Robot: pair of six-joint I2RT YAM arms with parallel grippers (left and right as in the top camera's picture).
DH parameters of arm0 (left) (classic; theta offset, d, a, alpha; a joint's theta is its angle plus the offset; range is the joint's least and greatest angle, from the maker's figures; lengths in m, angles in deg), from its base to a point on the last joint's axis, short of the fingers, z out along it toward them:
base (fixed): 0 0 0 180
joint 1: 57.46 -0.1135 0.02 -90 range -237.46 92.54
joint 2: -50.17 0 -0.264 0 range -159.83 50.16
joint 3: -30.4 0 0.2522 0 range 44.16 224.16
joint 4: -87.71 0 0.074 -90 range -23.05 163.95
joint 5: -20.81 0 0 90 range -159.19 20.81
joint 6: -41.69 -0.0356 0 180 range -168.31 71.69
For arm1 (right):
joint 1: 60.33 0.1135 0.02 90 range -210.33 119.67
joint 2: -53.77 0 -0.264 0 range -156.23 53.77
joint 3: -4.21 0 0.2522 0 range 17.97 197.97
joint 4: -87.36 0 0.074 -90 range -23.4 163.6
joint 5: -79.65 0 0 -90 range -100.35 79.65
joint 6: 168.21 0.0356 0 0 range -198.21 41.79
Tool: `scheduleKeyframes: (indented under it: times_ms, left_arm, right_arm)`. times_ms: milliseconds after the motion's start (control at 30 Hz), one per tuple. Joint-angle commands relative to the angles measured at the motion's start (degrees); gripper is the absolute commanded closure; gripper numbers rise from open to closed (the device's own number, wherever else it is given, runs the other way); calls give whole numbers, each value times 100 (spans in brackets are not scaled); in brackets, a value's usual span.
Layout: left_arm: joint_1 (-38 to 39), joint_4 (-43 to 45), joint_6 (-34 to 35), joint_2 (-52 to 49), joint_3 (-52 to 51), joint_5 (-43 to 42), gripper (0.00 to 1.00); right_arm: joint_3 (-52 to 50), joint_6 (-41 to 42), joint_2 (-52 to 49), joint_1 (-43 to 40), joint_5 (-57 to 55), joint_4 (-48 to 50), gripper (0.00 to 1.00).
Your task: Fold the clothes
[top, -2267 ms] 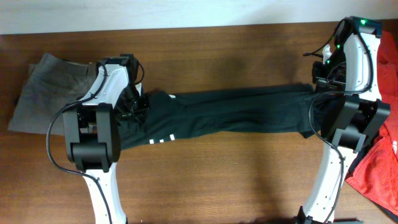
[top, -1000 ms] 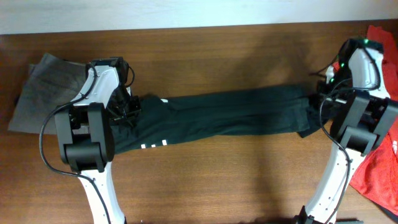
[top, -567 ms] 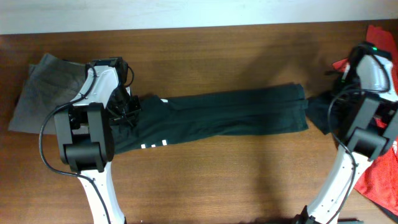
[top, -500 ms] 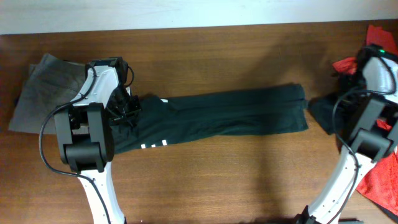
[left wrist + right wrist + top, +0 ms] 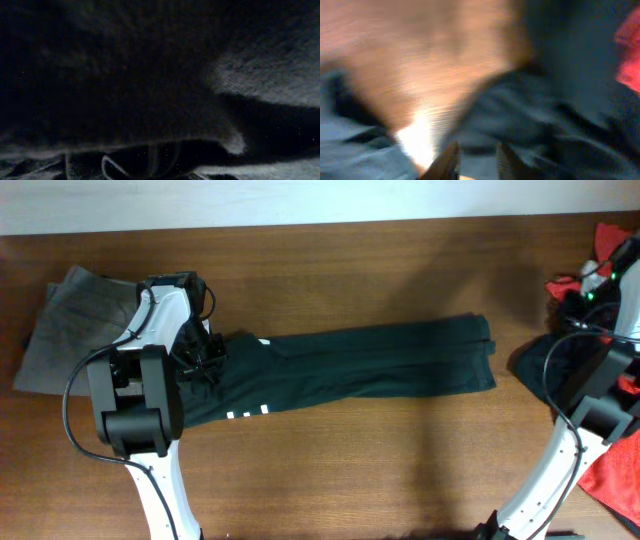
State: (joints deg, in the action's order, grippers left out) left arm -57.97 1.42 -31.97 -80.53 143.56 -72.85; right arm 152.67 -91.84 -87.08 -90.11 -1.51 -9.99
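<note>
Black trousers (image 5: 360,365) stretched flat on worktop (image 5: 350,270). Left claw (image 5: 206,354) at waistband, right claw (image 5: 476,161) blurred; cannot tell either's grip.

— Any clear lanes?
— Bare table (image 5: 350,270) behind the trousers (image 5: 380,365), and a wide bare strip in front. Both are open across the middle.
— Blockers?
— My left arm (image 5: 150,340) sits over the trousers' left end, with a grey garment (image 5: 65,330) just beyond it. The right side is tight: dark cloth (image 5: 530,365) under my right arm (image 5: 558,470), red cloth (image 5: 610,475) at the edge. Between the trousers' right end and the dark cloth there's only a narrow strip of bare wood.
</note>
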Motion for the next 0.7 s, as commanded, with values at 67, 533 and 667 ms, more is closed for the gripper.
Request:
scheduleKeyframes:
  times_ms: [67,533,667]
  left_arm:
    - [-68,352,81,-149,-133,37,98]
    - [-68,385,81,-149,-133,-7,98]
    - [-68,396,81,-149,-133,-7,98]
  right_arm:
    - [81,-761,-31,315,1113,-83,63]
    - [-1318,-1252,-31,1045,1113,678,20]
    - [-1923,-1255,-31,1163,1182,997,18]
